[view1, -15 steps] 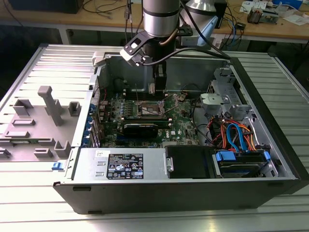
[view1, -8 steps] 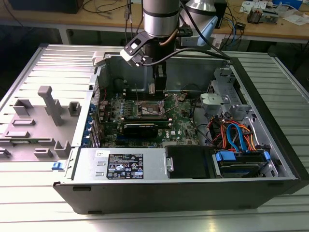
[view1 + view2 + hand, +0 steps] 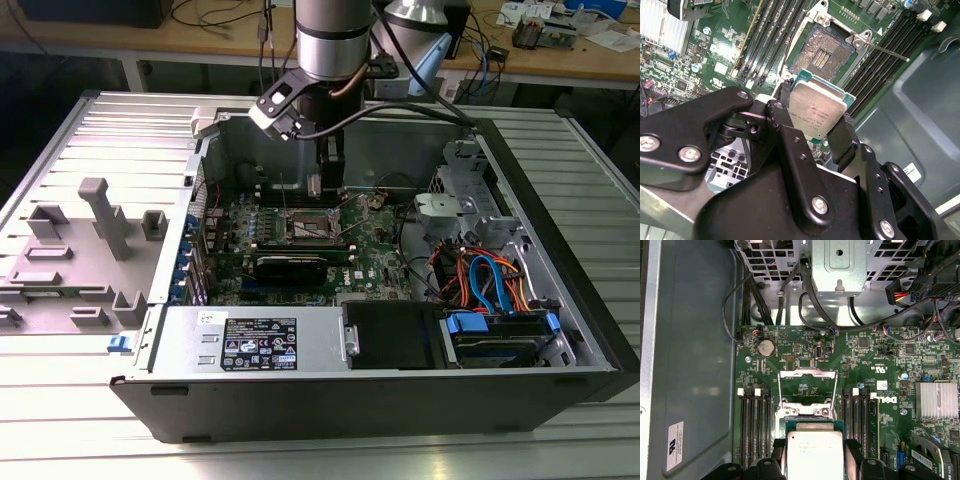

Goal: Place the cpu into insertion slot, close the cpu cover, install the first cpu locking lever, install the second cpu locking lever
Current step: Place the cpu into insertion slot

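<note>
My gripper [image 3: 816,112] is shut on the cpu [image 3: 817,109], a flat square chip with a silvery top and green edge, clamped between two black fingers [image 3: 847,135]. In the first wrist view the cpu [image 3: 813,452] hangs in the gripper [image 3: 814,456] just above the insertion slot [image 3: 807,413]. The insertion slot [image 3: 821,54] lies uncovered on the green motherboard [image 3: 715,55], its contact field showing. The cpu cover [image 3: 807,389] stands flipped open on the slot's far side. A thin locking lever [image 3: 885,50] sticks out beside the slot. In the exterior view the gripper [image 3: 322,183] hovers over the slot [image 3: 313,226].
The board sits inside an open computer case [image 3: 560,250]. Memory slots [image 3: 755,425] flank the socket on both sides. A long black card [image 3: 290,266], a finned heatsink [image 3: 935,400], a power supply [image 3: 270,340] and coloured cables [image 3: 480,275] crowd the case. Grey fixtures [image 3: 95,245] stand outside.
</note>
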Available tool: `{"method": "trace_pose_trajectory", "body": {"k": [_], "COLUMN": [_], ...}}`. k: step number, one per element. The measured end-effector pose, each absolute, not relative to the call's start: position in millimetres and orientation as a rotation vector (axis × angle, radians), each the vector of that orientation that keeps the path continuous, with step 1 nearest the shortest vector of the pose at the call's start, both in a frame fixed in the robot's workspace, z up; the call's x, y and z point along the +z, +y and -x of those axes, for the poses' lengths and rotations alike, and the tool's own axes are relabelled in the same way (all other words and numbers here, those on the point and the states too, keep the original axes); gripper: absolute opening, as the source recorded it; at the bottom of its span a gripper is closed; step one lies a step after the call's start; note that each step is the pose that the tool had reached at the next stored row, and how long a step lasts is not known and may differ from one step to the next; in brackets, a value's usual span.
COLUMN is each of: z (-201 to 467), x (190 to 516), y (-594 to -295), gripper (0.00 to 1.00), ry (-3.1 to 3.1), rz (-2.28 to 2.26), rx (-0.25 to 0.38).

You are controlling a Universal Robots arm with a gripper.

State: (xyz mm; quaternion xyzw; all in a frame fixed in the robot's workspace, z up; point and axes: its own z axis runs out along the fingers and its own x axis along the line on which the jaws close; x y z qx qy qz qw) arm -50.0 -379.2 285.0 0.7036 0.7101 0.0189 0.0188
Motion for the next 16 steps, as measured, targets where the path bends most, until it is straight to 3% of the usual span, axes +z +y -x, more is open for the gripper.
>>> {"method": "trace_pose_trajectory", "body": {"k": [16], "z": [50], "x": [269], "y": [-379], "gripper": [0.54], "ry": [2.204], "rz": [-2.184], "rx": [0.059]}}
